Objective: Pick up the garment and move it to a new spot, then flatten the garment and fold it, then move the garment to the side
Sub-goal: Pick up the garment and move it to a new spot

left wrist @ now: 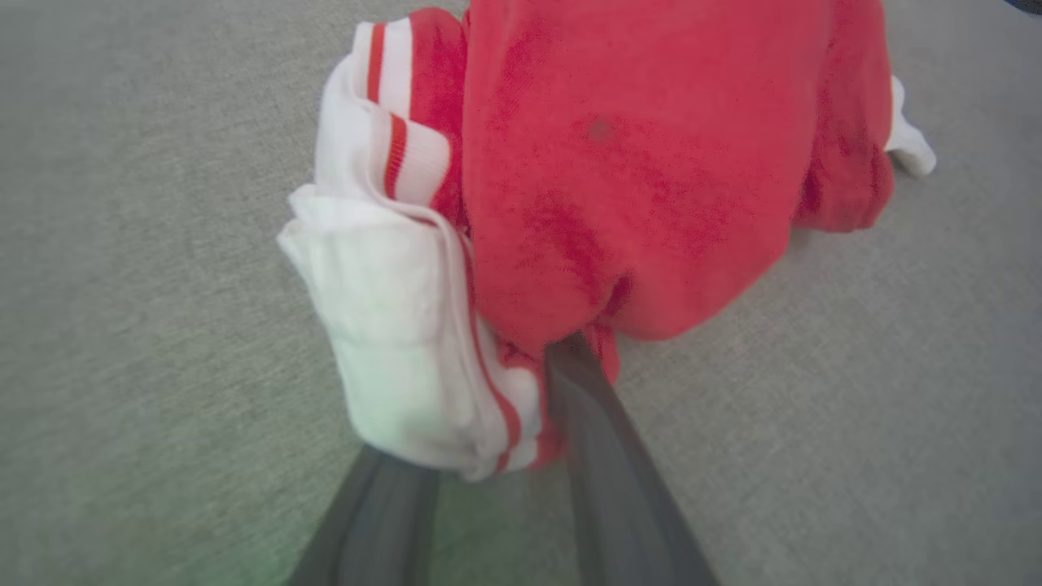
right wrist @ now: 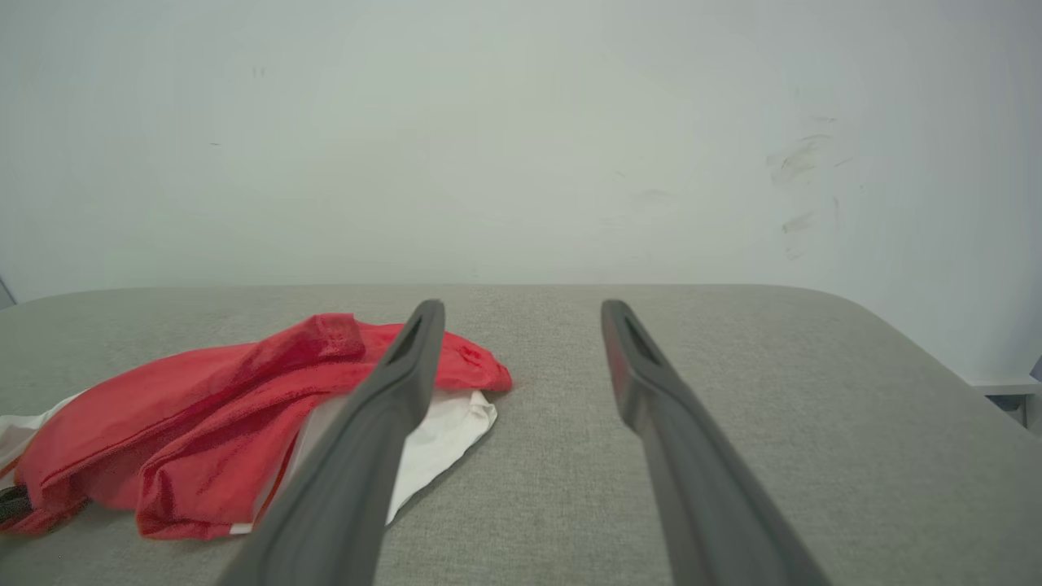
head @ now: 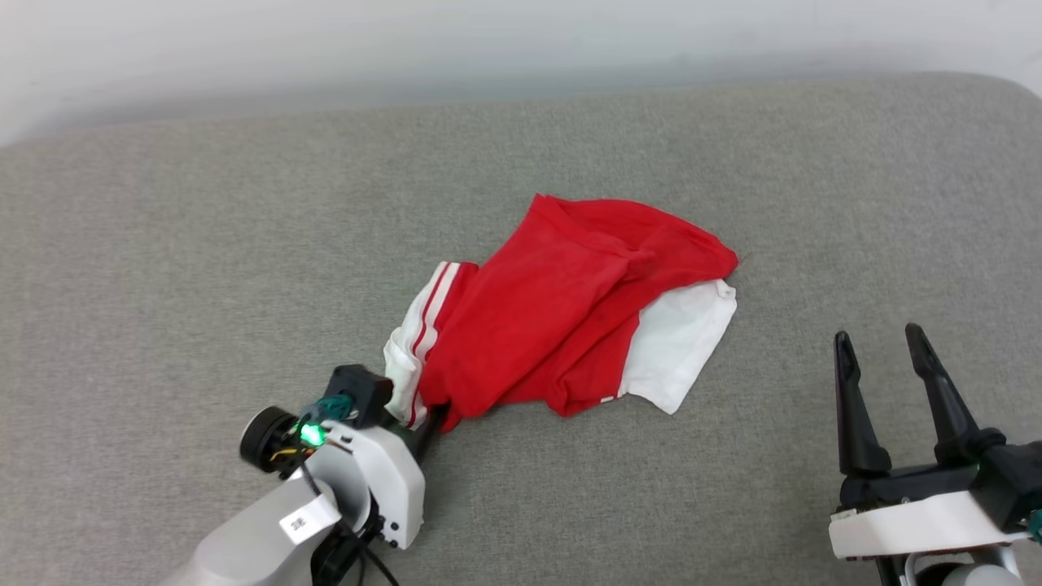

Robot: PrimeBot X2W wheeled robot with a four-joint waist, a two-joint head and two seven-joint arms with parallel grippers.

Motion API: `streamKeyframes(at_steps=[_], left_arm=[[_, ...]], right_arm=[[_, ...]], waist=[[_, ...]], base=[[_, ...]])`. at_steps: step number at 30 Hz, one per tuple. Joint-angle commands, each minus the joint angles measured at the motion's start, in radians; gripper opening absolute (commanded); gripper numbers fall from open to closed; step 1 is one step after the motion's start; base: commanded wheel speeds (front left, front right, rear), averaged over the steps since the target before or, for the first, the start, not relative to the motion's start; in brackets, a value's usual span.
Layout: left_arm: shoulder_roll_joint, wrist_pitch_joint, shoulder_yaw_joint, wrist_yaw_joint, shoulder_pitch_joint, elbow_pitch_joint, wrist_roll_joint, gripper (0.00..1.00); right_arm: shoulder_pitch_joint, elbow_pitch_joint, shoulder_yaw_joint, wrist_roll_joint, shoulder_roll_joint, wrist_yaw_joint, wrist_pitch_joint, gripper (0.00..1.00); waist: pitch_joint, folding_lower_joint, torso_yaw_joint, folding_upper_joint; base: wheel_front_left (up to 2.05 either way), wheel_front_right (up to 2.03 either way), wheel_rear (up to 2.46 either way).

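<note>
The garment (head: pixel 570 309), red with white red-striped sleeves, lies crumpled in a heap mid-surface; no lettering shows. My left gripper (head: pixel 431 419) is at its near-left corner. In the left wrist view the garment (left wrist: pixel 651 163) bunches between the two fingers of the left gripper (left wrist: pixel 496 366), the white sleeve draped over one finger and red cloth hiding the other's tip. My right gripper (head: pixel 879 335) stands open at the lower right, well clear of the cloth. From the right wrist, the right gripper (right wrist: pixel 523 313) has bare surface between its fingers, with the garment (right wrist: pixel 203 407) off to the left.
Everything rests on a grey fabric-covered surface (head: pixel 244 203) with rounded edges. A pale wall (head: pixel 488 41) runs along its far side. The surface's right edge (right wrist: pixel 936 342) curves down near the wall.
</note>
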State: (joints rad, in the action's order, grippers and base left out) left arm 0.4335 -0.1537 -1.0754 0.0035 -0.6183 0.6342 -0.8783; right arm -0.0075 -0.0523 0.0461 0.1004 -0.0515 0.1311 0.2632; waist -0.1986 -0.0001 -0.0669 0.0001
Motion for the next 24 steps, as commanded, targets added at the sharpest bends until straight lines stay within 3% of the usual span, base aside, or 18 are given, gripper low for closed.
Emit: streamKeyframes(at_steps=[1, 8, 9, 16, 24], left_arm=[[0.017, -0.01, 0.002, 0.016, 0.035, 0.017, 0.0, 1.0], [-0.002, -0.105, 0.07, 0.113, 0.054, -0.051, 0.036, 1.0], [0.001, -0.11, 0.096, 0.149, 0.071, -0.096, 0.06, 1.0], [0.036, -0.112, 0.251, 0.286, 0.188, -0.318, 0.2, 1.0], [0.042, -0.112, 0.457, 0.374, 0.365, -0.479, 0.341, 1.0]], right_arm=[[0.01, 0.004, 0.0, -0.003, 0.002, -0.001, 0.002, 1.0], [0.034, 0.016, 0.001, -0.011, 0.002, -0.001, 0.002, 1.0], [0.046, 0.017, 0.006, -0.013, 0.002, -0.001, 0.002, 1.0], [0.078, 0.02, 0.012, -0.016, 0.002, -0.001, 0.002, 1.0], [0.102, 0.015, 0.013, -0.016, 0.002, -0.001, 0.002, 1.0]], waist=[[0.013, 0.0001, 0.009, -0.0001], [0.081, 0.0001, 0.033, -0.0001], [0.101, 0.0001, 0.042, -0.0001], [0.153, 0.0001, 0.065, -0.0001], [0.179, 0.0001, 0.081, -0.0001]], base=[[0.0, 0.0, 0.0], [0.0, 0.0, 0.0], [0.0, 0.0, 0.0], [0.0, 0.0, 0.0], [0.0, 0.0, 0.0]])
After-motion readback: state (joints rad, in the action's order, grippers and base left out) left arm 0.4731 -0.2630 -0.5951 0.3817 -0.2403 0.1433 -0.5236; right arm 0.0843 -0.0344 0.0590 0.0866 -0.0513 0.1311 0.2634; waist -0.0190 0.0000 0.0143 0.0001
